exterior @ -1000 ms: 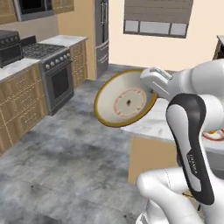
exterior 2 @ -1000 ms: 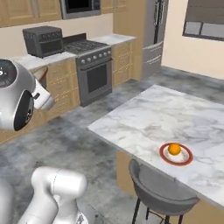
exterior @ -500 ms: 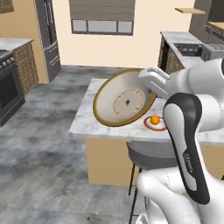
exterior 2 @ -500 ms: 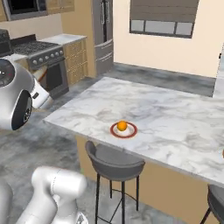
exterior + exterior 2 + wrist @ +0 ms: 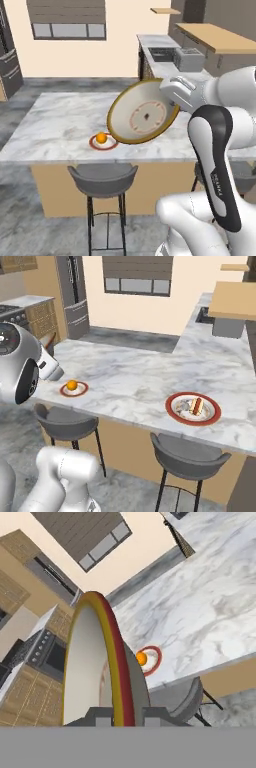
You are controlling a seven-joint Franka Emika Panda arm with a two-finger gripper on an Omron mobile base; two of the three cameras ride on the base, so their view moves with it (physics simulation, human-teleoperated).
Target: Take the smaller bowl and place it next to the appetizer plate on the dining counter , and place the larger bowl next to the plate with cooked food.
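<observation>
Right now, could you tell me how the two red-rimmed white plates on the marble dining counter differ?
The small red-rimmed appetizer plate bears one orange ball; the plate with cooked food is larger and bears brownish pieces. The appetizer plate lies nearer the arm. Both are round and rest flat on the white-grey marble dining counter.

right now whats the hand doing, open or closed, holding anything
Hand: closed on the rim of the larger bowl, which it holds tilted on edge in front of the dining counter.
</observation>
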